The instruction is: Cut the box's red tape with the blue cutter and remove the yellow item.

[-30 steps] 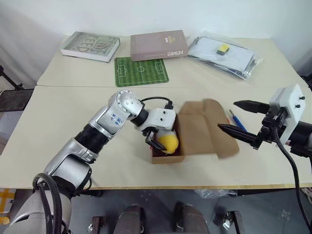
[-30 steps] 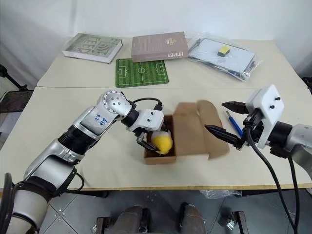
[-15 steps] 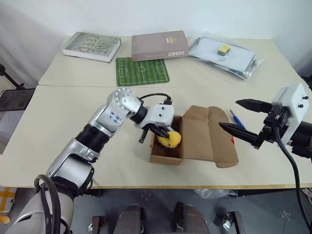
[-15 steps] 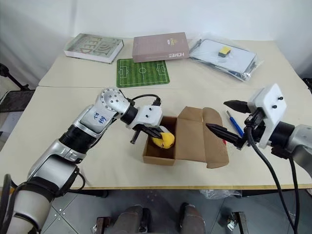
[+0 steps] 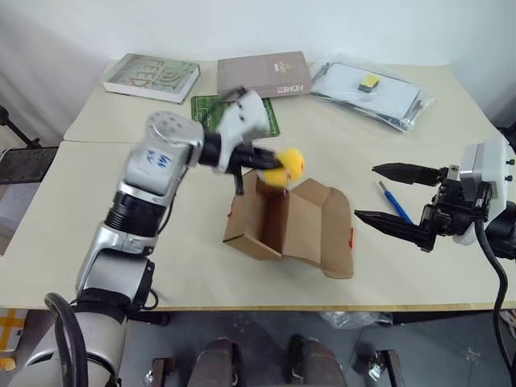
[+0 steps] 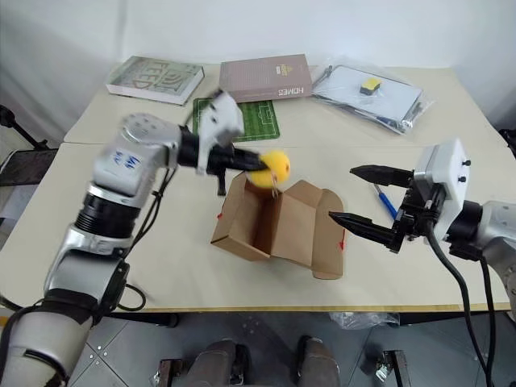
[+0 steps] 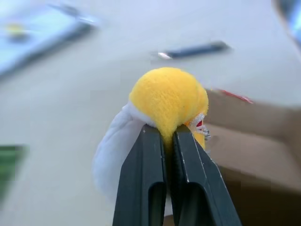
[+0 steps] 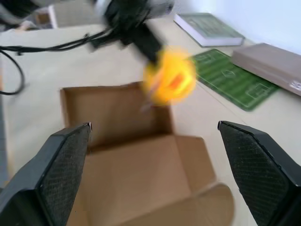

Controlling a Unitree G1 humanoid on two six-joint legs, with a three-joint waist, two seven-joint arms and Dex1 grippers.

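Head views: my left gripper (image 5: 270, 171), centre of the frame, fingers pinched tight on the yellow item (image 5: 288, 164), held in the air above the box (image 5: 286, 228); the box below centre, flaps open, tilted, resting on the table (image 5: 72, 218); a sliver of the red tape (image 5: 351, 238) on the box's right edge; my right gripper (image 5: 385, 193) at right, fingers spread wide, holding nothing, just right of the box; the blue cutter (image 5: 394, 203) lying on the table between those spread fingers as seen from above; along the top edge, a grey-green book (image 5: 150, 76), a brownish-pink book (image 5: 264, 74), a clear plastic bag (image 5: 369, 90); a green football-pitch mat (image 5: 211, 109) partly behind my left arm.

Left wrist view: my two black fingers (image 7: 141, 188) closed together on the yellow item (image 7: 169, 99), its white part (image 7: 113, 150) beside them; brown cardboard of the box (image 7: 254, 136) at lower right; the blue cutter (image 7: 193, 50) blurred at upper centre.

Right wrist view: my own fingers (image 8: 61, 160) far apart at lower left and lower right; the open box (image 8: 131, 165) between them; the yellow item (image 8: 170, 77) blurred above it, in my left gripper (image 8: 150, 47); the mat (image 8: 233, 77) at upper right.
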